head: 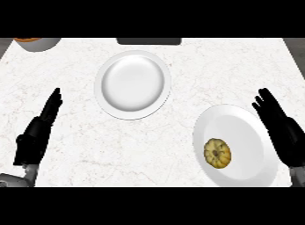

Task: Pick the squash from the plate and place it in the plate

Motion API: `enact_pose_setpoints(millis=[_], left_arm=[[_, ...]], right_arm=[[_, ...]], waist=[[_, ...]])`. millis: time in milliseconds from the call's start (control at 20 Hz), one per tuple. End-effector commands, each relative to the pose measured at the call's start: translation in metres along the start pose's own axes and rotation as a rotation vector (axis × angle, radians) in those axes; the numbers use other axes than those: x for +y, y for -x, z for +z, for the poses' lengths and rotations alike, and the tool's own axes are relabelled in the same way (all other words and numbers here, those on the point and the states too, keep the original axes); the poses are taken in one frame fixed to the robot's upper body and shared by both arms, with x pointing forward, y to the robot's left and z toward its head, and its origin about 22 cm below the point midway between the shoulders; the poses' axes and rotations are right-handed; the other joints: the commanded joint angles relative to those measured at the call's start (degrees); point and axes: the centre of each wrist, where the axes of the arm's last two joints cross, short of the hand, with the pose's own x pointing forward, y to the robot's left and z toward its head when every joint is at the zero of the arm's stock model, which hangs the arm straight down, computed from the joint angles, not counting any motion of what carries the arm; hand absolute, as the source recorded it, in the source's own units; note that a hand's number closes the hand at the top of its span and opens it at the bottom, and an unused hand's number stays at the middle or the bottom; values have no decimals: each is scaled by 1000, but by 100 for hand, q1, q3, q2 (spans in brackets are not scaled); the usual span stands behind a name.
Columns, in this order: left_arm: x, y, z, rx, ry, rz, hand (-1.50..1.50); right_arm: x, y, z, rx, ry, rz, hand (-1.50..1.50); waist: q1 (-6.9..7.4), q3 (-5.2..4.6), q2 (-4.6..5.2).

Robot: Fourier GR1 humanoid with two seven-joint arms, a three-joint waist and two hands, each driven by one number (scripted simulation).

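Right hand (pixel 285 132) open, just right of squash (pixel 217 152).

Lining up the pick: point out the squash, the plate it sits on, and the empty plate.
squash (pixel 217 153), head view, middle of its top.
plate under the squash (pixel 236 121), head view, bare upper part.
empty plate (pixel 132 83), head view, bare middle.

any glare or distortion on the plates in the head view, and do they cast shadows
Head view: the empty plate has a soft bright sheen at its centre, no harsh glare; both it and the near plate holding the squash look taller than wide, stretched by the view; only faint shading rings their rims on the counter.
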Motion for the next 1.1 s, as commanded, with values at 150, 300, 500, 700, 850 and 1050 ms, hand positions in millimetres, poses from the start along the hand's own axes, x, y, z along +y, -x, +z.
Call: enact_pose_setpoints(millis=[150, 300, 500, 700, 850, 1050], left_arm=[[25, 20, 8, -3, -54, -130, 0], [38, 27, 14, 38, -68, -158, 0], [40, 41, 32, 52, -65, -139, 0], [47, 39, 36, 58, -79, -127, 0], [44, 41, 25, 54, -69, -138, 0], [34, 38, 29, 26, -100, -136, 0]], right_arm=[[89, -43, -1, -266, -62, 2, -150], [17, -50, -10, -396, 137, 550, -150], [94, -32, 22, -701, 295, 373, -150], [148, -5, 67, -787, 385, 333, -150], [164, 0, 111, -793, 341, 361, -150], [161, 26, 125, -603, 226, 558, -150]], waist=[[33, 31, -93], [-121, -107, -214], [-157, 18, -185], [-140, 32, -138], [-199, 27, -109], [-147, 17, -95]])
